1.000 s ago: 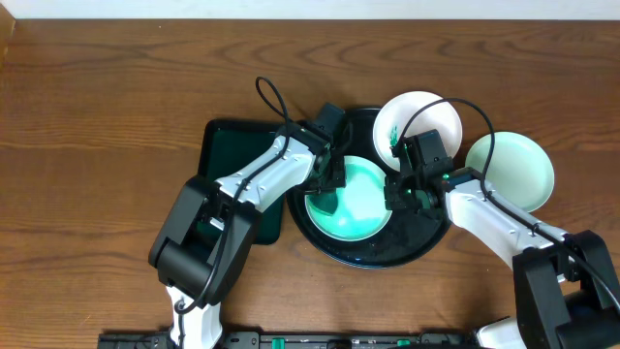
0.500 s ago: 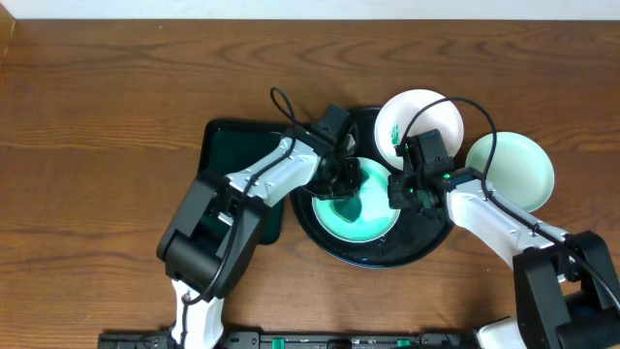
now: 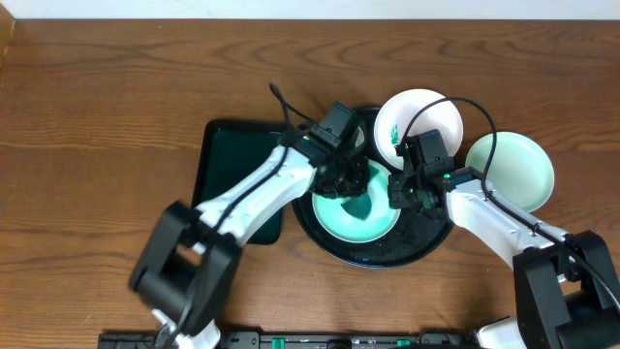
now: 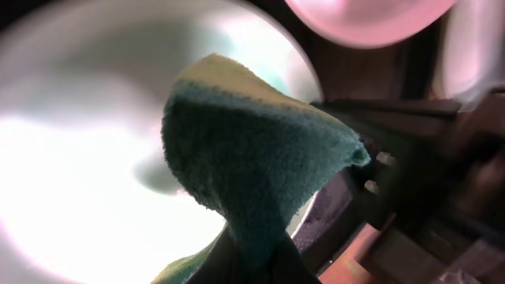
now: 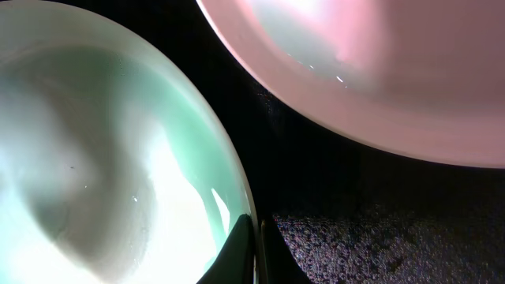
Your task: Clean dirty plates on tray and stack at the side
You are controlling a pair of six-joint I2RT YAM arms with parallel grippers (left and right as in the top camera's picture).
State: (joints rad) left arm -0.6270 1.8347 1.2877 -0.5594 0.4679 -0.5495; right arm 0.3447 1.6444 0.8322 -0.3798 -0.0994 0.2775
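Observation:
A pale mint-green plate (image 3: 363, 221) lies on the round black tray (image 3: 418, 238). My left gripper (image 3: 347, 189) is over that plate's upper middle, shut on a green sponge (image 4: 252, 150) held clear above the plate (image 4: 79, 158). My right gripper (image 3: 399, 190) is shut on the same plate's right rim (image 5: 237, 197), one finger inside and one outside. A white plate (image 3: 418, 124) with green smears sits at the tray's upper right edge. A second mint-green plate (image 3: 511, 171) lies on the table to the right of the tray.
A rectangular dark tray (image 3: 232, 174) sits just left of the round tray, partly under my left arm. Bare wooden table surrounds everything. Both arms' cables arch over the back of the tray.
My left gripper has carried the sponge rightward from the mint plate's left edge to its upper middle. The right gripper and all plates have stayed put.

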